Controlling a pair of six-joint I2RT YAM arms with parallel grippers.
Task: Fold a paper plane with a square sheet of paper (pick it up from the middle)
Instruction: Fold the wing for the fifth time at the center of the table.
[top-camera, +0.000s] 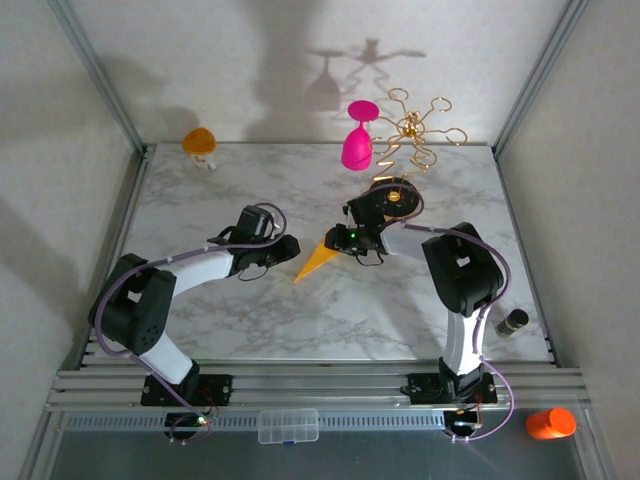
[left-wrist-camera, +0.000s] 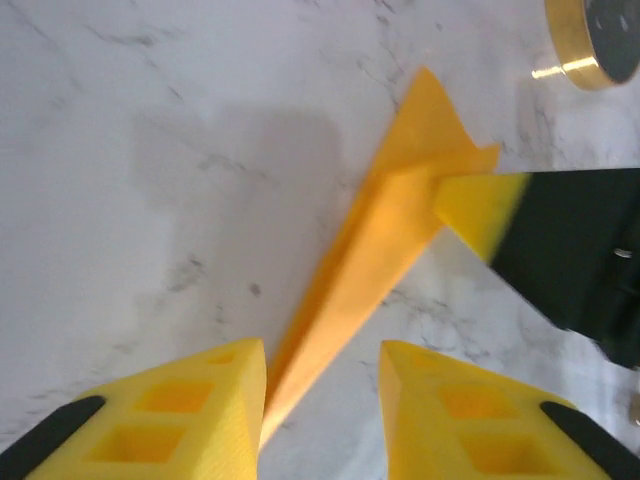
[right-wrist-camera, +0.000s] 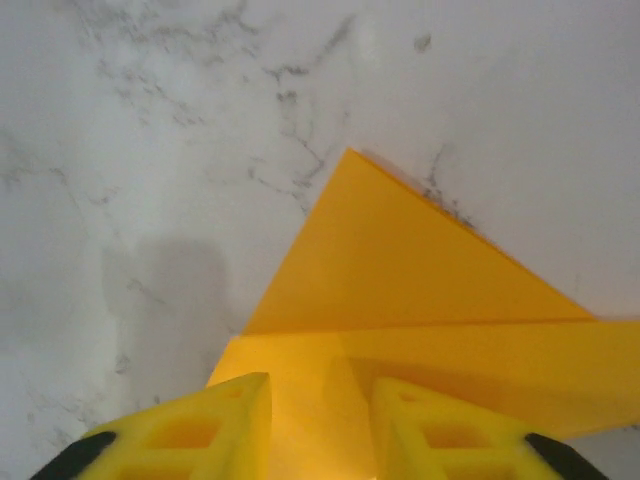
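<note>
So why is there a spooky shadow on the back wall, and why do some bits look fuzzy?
Top external view: the pink goblet and gold rack throw shadows onto the back wall. Left wrist view: the close yellow fingers look fuzzy, and the rack's gold base has a glare streak. Right wrist view: the paper plane is sharper, with a soft grey shadow beside it.

Front table (top-camera: 250, 320) open; paper plane (top-camera: 318, 262) mid, goblet (top-camera: 357, 145), gold rack (top-camera: 411, 127) block back-R.
</note>
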